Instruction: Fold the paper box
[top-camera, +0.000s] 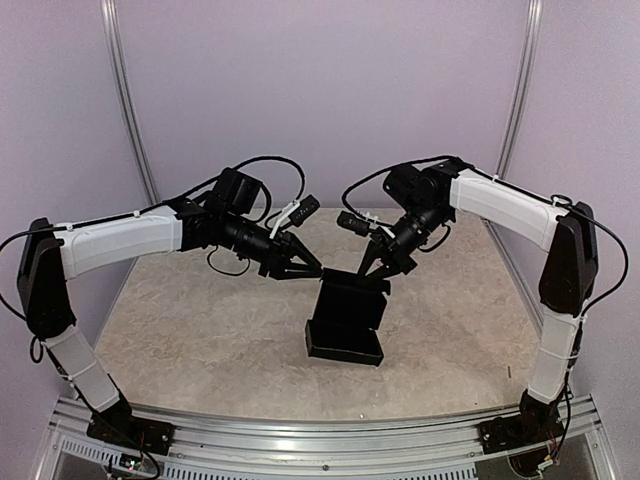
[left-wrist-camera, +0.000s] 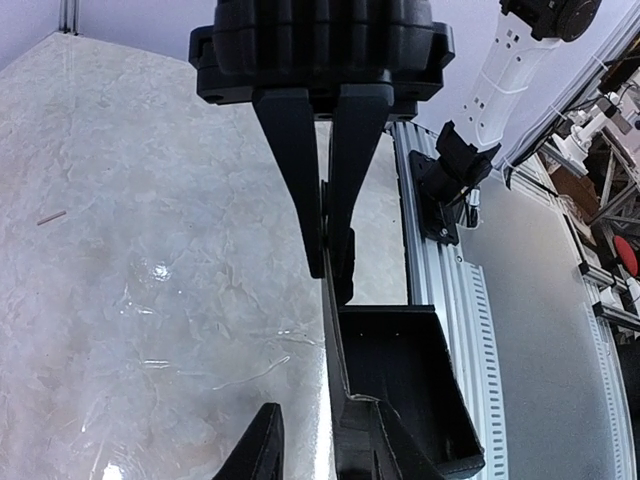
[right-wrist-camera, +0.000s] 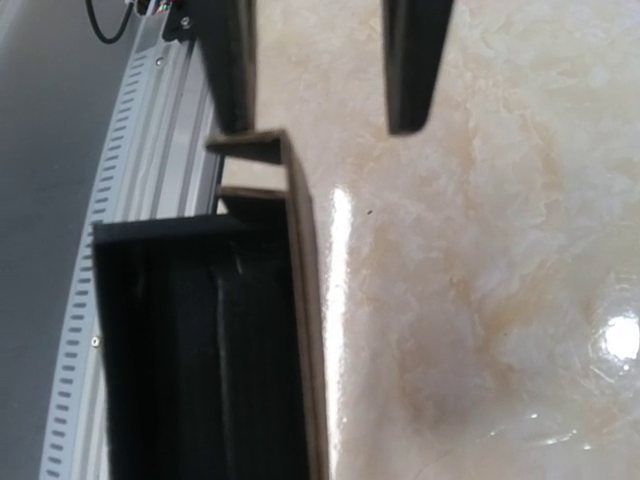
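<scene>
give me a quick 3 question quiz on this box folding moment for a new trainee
1. True or false: the paper box lies as a flat sheet on the table.
2. Fill in: the left gripper has its fingers ____, one on each side of the box's upright flap.
3. What is pinched shut on that flap? A) left gripper B) right gripper C) nothing

Key
1. False: it stands partly formed, with walls already up.
2. apart (open)
3. B
</scene>
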